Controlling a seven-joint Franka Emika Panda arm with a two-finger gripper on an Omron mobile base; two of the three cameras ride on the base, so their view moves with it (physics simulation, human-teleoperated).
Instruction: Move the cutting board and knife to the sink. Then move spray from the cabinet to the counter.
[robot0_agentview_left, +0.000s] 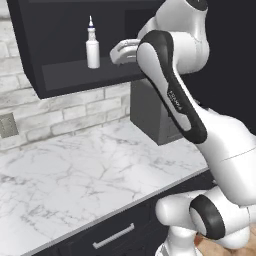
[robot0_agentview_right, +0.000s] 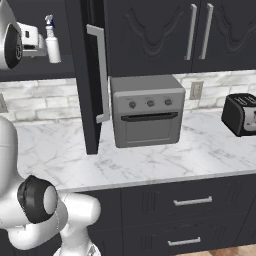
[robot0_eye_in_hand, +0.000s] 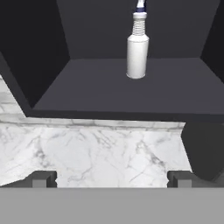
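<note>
The white spray (robot0_agentview_left: 92, 47) stands upright on the shelf of the open dark cabinet (robot0_agentview_left: 65, 75), its nozzle tipped blue. My gripper (robot0_agentview_left: 116, 53) hovers at the cabinet's mouth, just right of the spray and apart from it, jaws open with nothing between them. In the hand view the spray (robot0_eye_in_hand: 138, 52) sits ahead toward the back of the shelf, and my gripper (robot0_eye_in_hand: 111, 178) has its fingertips (robot0_eye_in_hand: 41, 178) spread wide. The right base view shows the spray (robot0_agentview_right: 52, 40) beside my gripper (robot0_agentview_right: 42, 45). The marble counter (robot0_agentview_left: 100, 175) lies below. The cutting board, knife and sink are out of view.
The cabinet door (robot0_agentview_right: 92, 75) hangs open toward me. A grey toaster oven (robot0_agentview_right: 147, 110) stands on the counter just right of it, and a black toaster (robot0_agentview_right: 242, 115) sits farther right. Dark drawers (robot0_agentview_right: 192, 202) with silver handles run under the counter edge.
</note>
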